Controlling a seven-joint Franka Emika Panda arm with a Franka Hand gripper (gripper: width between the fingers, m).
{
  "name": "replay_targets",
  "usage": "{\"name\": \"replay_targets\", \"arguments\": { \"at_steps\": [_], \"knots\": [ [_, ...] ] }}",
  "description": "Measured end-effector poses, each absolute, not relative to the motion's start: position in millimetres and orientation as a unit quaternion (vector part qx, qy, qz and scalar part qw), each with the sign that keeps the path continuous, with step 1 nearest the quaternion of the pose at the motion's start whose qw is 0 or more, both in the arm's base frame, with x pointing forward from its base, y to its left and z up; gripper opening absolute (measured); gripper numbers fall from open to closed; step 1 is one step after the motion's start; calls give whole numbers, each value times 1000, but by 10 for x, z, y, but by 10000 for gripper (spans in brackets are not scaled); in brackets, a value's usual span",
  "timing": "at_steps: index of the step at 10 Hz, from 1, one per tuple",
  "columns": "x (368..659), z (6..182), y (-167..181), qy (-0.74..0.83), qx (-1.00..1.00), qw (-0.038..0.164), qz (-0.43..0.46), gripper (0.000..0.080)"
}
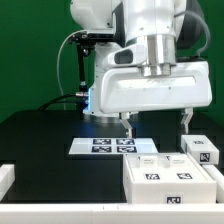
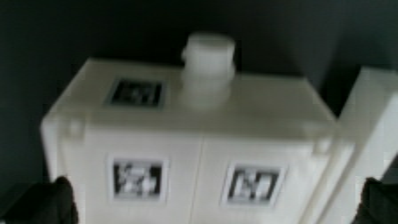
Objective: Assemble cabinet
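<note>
While hanging above the cabinet, holds its 2 fingers wide apart, clamped on nothing. Shows the cabinet resting on the black tabletop, toward the exterior view's right, near the marker board.

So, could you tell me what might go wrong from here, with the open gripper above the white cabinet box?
1. The open gripper hangs over the cabinet box. In the wrist view the box nearly fills the gap between the fingertips, so one might land on its top instead of sliding past.
2. The small block sits close beside the box; if the gripper descends, a finger could knock it.
</note>
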State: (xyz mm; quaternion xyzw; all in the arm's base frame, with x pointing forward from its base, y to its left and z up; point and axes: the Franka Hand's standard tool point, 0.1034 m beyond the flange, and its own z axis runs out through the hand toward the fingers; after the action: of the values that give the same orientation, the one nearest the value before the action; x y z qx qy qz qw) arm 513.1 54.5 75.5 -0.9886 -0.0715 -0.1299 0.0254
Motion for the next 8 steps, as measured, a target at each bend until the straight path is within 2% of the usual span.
{"name": "replay_targets", "arguments": {
  "at_steps": [2, 8],
  "knots": [
    [5049, 553, 534, -47, -990, 31, -132, 797],
    [5139, 233, 418, -44, -991, 31, -124, 797]
  ]
}}
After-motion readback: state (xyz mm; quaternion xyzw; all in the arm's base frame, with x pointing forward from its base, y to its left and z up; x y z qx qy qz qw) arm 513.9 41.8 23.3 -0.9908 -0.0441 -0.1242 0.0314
